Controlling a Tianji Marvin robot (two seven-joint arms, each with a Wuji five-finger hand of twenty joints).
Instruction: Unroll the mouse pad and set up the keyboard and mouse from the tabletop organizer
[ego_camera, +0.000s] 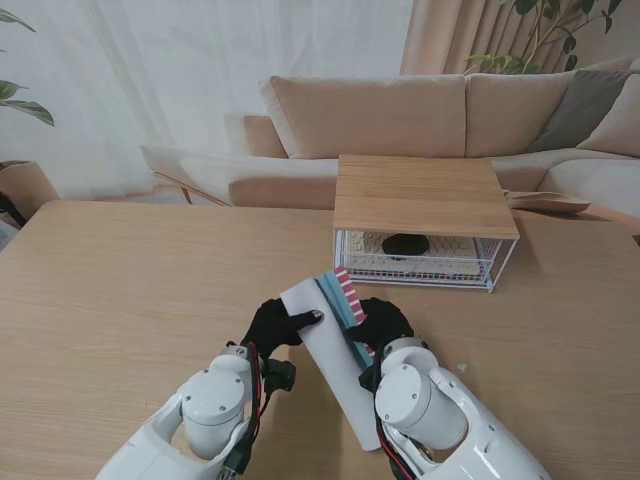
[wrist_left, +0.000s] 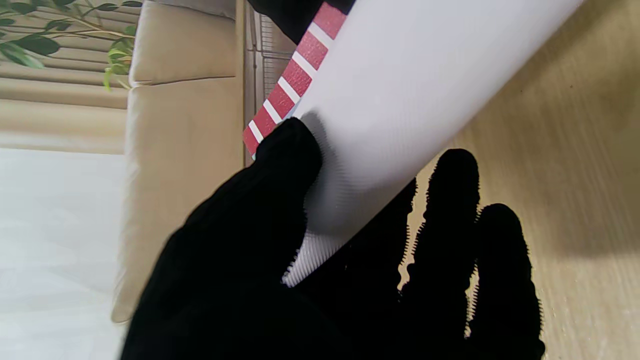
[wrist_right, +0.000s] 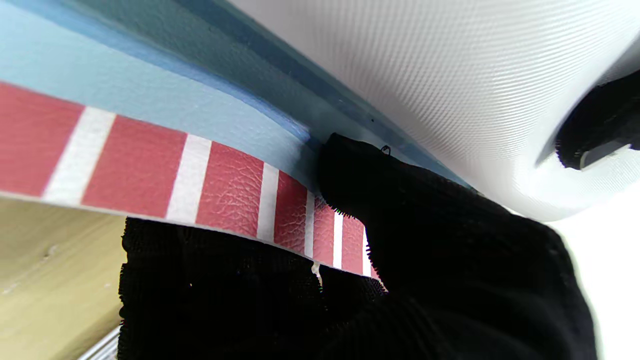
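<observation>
Both arms rose from the near edge of the worktop (ego_camera: 120, 290) and met at the rolled mouse pad (ego_camera: 330, 370), which lay slanted between them.

The left hand (ego_camera: 275, 328), in a black glove, gripped the roll from its left side. In the left wrist view the thumb (wrist_left: 285, 170) pressed on the white outer face of the roll, and the other fingers (wrist_left: 455, 200) curled under it, so the roll was pinched between thumb and fingers.

The right hand (ego_camera: 380, 322), also gloved, held the loose edge of the pad on the roll's right side. In the right wrist view its thumb (wrist_right: 360, 175) lay on the blue inner face beside the red-and-white striped border, with the remaining fingers (wrist_right: 215, 280) beneath that border. The edge was clamped between them and lifted off the roll.

Beyond both hands, farther from the robot, stood the wire organizer (ego_camera: 425, 235) with a wooden top. The keyboard (ego_camera: 440, 250) lay inside it, with the dark mouse (ego_camera: 405, 243) resting on the keyboard.
</observation>
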